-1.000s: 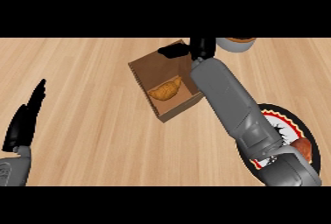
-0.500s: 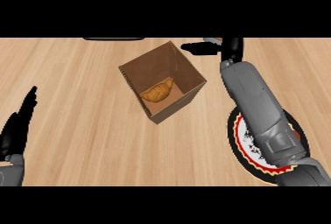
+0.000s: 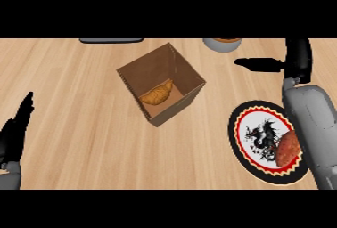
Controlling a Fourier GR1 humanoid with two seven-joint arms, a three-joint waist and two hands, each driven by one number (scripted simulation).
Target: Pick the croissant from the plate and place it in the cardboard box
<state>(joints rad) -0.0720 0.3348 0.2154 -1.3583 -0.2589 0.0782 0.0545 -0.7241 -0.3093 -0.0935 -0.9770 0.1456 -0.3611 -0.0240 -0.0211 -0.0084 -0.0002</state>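
1. The croissant [image 3: 157,94] is lying inside the cardboard box [image 3: 186,71], on its floor toward the box's left wall.
2. The box is sitting open-topped on the wooden counter [image 3: 79,129], turned at an angle, near the middle of the scene.
3. The right hand [image 3: 297,57] is hovering at the far right, well apart from the box, with its fingers straight and its thumb sticking out to the left; it is holding nothing.
4. The right forearm [image 3: 313,124] is running down the right edge and covering part of the plate [image 3: 245,118].
5. The plate, black-rimmed with a red zigzag ring and a dark figure at its centre, is resting to the right of the box, and a reddish-brown piece [image 3: 287,149] is lying on its right part, half hidden by the forearm.
6. The left hand [image 3: 14,133] is resting at the near left edge, fingers straight and pointing up, empty.
7. A grey cup-like vessel [image 3: 222,43] is standing at the far edge, and a dark flat object [image 3: 110,40] is lying at the far left.
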